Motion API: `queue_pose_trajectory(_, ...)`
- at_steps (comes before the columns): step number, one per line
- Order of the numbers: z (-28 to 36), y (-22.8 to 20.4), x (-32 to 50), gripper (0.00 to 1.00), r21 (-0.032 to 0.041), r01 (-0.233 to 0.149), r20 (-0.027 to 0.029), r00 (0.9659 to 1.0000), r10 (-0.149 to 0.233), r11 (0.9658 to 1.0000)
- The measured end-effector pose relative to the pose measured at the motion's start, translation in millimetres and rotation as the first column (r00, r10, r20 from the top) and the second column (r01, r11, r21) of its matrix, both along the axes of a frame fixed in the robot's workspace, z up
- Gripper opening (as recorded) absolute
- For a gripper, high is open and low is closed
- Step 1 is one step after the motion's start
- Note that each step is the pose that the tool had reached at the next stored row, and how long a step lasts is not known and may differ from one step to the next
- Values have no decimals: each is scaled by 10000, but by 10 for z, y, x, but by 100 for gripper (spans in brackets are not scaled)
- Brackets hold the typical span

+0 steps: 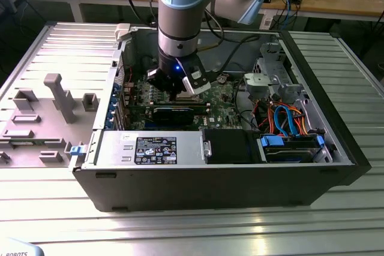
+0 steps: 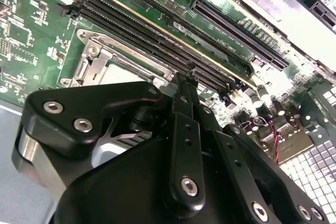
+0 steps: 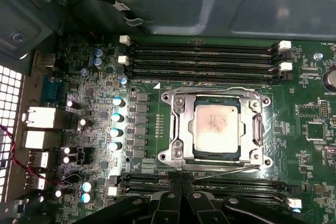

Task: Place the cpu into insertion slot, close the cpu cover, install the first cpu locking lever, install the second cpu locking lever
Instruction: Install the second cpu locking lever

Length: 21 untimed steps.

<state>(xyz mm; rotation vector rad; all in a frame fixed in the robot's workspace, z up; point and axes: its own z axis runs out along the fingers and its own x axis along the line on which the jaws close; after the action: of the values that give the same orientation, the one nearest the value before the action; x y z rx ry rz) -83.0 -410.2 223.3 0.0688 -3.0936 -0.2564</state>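
Note:
In the first wrist view the cpu (image 3: 216, 129), a dull silver square, lies in the insertion slot (image 3: 167, 157) on the green motherboard. The cpu cover (image 3: 181, 129), a silvery frame plate, lies flat around it. One thin wire locking lever (image 3: 210, 89) runs along the socket's side nearest the four memory slots. A second lever (image 3: 226, 170) runs slightly slanted along the opposite side. My gripper (image 3: 181, 183) is shut, its tips just off that second lever's end. In the second wrist view the gripper (image 2: 182, 80) reaches to the socket's (image 2: 97, 59) edge. In the exterior view the gripper (image 1: 180, 93) hangs low over the board.
Long black memory slots (image 3: 205, 59) flank the socket on two sides. A long black card (image 1: 174, 114) stands just in front of the gripper. The case holds a power supply (image 1: 150, 148) in front and a drive bay with blue cables (image 1: 288, 124) at the exterior view's right.

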Motion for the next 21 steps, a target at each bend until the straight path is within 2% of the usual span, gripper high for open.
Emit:
queue_pose_trajectory(2,-23,-1,-17,11,36,-1,-4,10000,1,10000)
queue_pose_trajectory(10,-100,-1,-68,11,278,-28,-5,10000,28,9996)
queue_pose_trajectory(21,-101,-1,-68,11,290,-27,-4,10000,27,9996)
